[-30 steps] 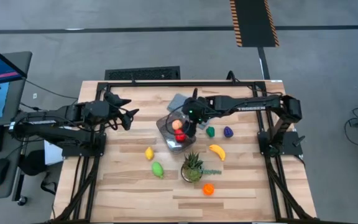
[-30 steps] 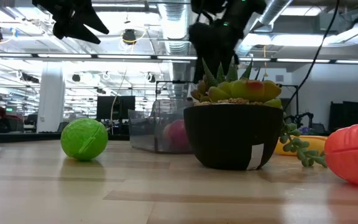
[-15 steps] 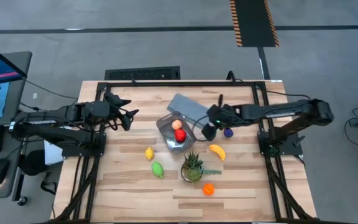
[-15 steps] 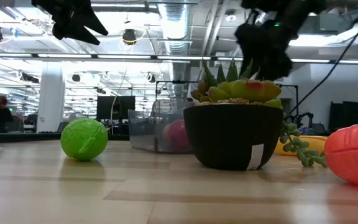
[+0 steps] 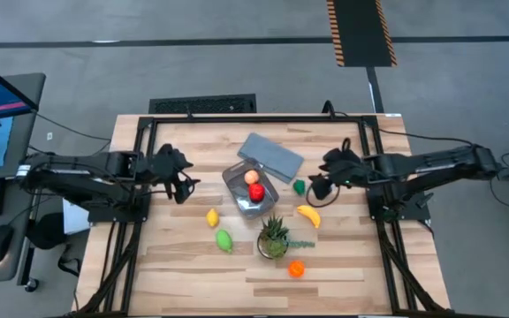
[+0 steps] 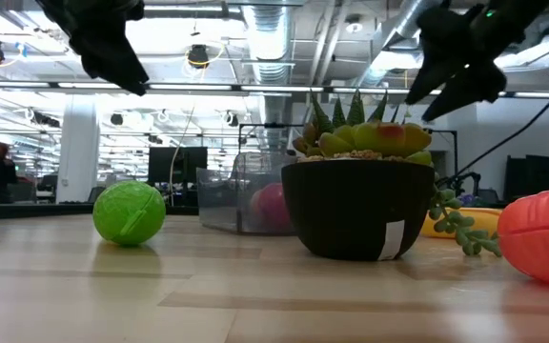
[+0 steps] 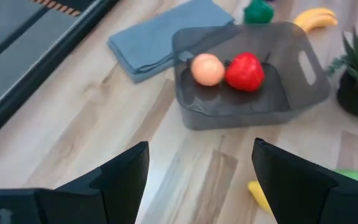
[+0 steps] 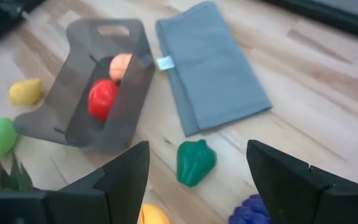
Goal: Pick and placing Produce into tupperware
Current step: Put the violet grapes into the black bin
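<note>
The clear greyish tupperware stands mid-table with a red fruit and an orange one inside. Loose produce lies around it: a green pepper, purple grapes, a banana, a yellow lemon, a green lime and an orange piece. My left gripper hangs open above the table, left of the tub. My right gripper hangs open to the right of the tub, above the pepper and grapes. Neither has anything between its fingers.
A flat grey-blue folded cloth lies just behind the tub. A spiky potted plant stands in front of the tub, between the lime and the banana. Bare wood shows at the near left and the far left of the table.
My right gripper has drawn back from above the tub toward the table's right edge, rolling as it went, and has stayed open. My left gripper has tipped downward and sunk a little. The produce and the tub have kept their places.
</note>
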`<action>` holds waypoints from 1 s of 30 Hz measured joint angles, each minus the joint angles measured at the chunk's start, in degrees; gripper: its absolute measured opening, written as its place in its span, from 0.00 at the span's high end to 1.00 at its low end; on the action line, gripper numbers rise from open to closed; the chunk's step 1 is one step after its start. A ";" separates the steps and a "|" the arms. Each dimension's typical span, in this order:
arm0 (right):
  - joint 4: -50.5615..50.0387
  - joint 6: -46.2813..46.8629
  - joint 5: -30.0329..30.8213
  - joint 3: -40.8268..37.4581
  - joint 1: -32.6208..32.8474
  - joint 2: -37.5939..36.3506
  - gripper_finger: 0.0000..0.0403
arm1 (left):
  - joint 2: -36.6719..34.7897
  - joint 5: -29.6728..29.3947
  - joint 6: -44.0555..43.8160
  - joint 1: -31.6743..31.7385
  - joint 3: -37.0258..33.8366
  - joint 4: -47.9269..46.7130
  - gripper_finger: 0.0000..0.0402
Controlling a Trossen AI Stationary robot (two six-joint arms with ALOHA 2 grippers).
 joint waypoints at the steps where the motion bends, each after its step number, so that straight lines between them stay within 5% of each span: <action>1: -1.12 0.38 0.89 0.00 0.40 -1.05 0.28 | 0.19 -0.04 0.00 -0.69 0.00 0.05 0.32; 9: -8.04 2.18 3.29 -0.02 2.69 -6.28 0.28 | -0.37 1.82 -4.37 -7.06 -8.29 9.85 0.32; 16: -12.48 5.70 8.69 -0.39 7.39 -7.37 0.28 | -0.42 -5.53 -10.26 -13.49 -14.60 18.54 0.32; 30: -14.20 26.95 3.76 -12.83 9.63 -9.02 0.28 | -0.42 -11.62 -11.96 -15.91 -15.06 18.48 0.32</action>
